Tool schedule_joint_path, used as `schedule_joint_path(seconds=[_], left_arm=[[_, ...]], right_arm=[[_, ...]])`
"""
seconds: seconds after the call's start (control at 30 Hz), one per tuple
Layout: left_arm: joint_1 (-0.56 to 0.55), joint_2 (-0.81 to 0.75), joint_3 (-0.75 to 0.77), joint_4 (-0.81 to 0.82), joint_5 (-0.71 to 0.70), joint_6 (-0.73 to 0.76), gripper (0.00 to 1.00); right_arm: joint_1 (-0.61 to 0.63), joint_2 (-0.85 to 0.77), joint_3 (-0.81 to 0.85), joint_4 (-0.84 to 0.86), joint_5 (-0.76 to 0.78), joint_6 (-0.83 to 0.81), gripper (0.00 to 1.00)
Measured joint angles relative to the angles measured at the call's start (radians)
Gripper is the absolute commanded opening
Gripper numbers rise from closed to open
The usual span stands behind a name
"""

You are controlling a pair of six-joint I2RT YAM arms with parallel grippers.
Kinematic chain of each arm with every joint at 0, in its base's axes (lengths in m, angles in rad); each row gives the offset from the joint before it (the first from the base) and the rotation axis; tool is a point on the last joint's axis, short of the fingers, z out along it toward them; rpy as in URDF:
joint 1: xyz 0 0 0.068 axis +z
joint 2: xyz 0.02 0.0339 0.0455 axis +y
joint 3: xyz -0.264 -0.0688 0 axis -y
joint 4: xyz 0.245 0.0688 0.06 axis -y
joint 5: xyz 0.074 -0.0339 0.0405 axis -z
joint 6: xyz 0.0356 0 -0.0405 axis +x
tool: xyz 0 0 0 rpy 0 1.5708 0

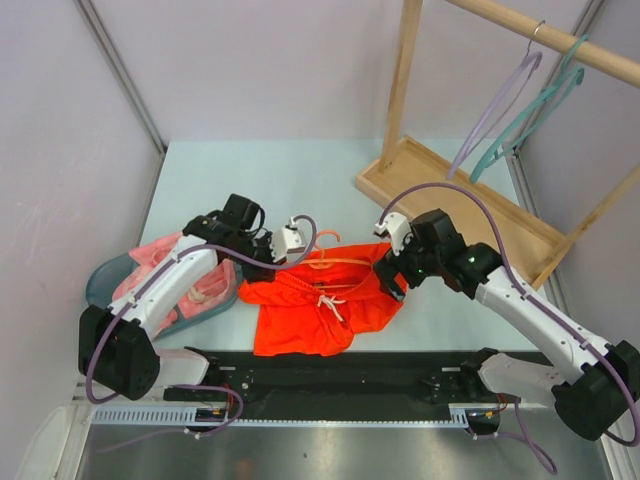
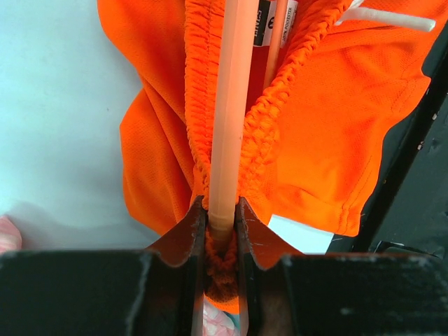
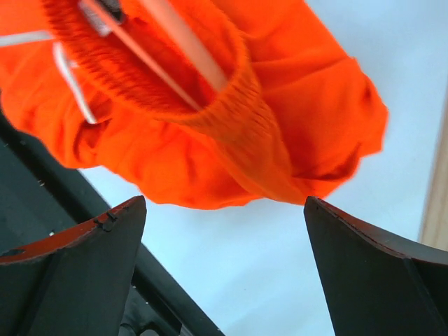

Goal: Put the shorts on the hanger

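Most of the job looks done. The bright orange-red fabric shorts with the white drawstring (image 1: pixel 312 312) lie crumpled mid-bench, and the thin orange plastic hanger (image 2: pixel 228 105) runs inside their elastic waistband, with only its hook poking out on the far side. By my reading, what is left is to settle the waistband evenly over both of the hanger's arms and let go. Neither wrist view shows whether the right end is properly seated.

The left arm reaches across the pale blue bench (image 1: pixel 250 170) to the shorts' left end. The left tool (image 2: pixel 218 210) is pinched tight on the hanger's bar, with bunched waistband caught in the grip. The right arm bends in from the other side, and the right tool (image 3: pixel 224 204) is spread wide, holding nothing, just short of the shorts' right end.
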Motion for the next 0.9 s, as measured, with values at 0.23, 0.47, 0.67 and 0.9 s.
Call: schedule_joint_path(seconds=[0.23,0.47,0.67,0.9], left_arm=[[0.000,-0.016,-0.009,0.000,0.008,-0.006,0.00],[0.003,-0.073,-0.014,-0.008,0.041,-0.003,0.00],[0.004,-0.101,-0.014,-0.010,0.076,-0.007,0.00],[0.005,-0.111,-0.014,-0.010,0.115,-0.011,0.00]], right_arm=[[0.122,0.001,0.000,0.021,-0.036,-0.003,0.94],[0.198,0.029,0.021,0.089,-0.004,-0.030,0.86],[0.261,0.040,0.101,0.179,0.039,-0.076,0.68],[0.312,0.102,0.139,0.252,0.064,-0.153,0.61]])
